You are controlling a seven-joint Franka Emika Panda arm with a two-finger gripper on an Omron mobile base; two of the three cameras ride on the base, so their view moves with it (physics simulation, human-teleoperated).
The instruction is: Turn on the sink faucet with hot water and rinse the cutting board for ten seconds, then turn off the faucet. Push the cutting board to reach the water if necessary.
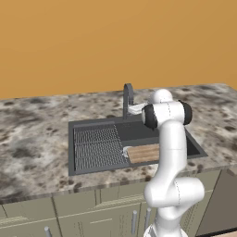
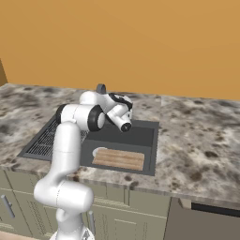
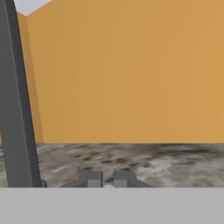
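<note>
Fingertips are sitting nearly together on my gripper (image 3: 107, 179), holding nothing, with the faucet (image 3: 16, 100) standing as a dark upright post just to its left in the hand view. From the left base view I am seeing the faucet (image 1: 127, 98) at the far rim of the sink (image 1: 92, 169), and the arm is reaching over the basin toward it. No stream is showing under the spout, so I am judging that I am working on the first step: getting the hot water on. The cutting board (image 2: 118, 159) is lying flat in the basin against its near wall, well short of the spout. Next I am needing to find the small side lever, which I cannot make out here, and nudge it with the closed fingers. After that, the cutting board is probably needing a push toward the far side.
</note>
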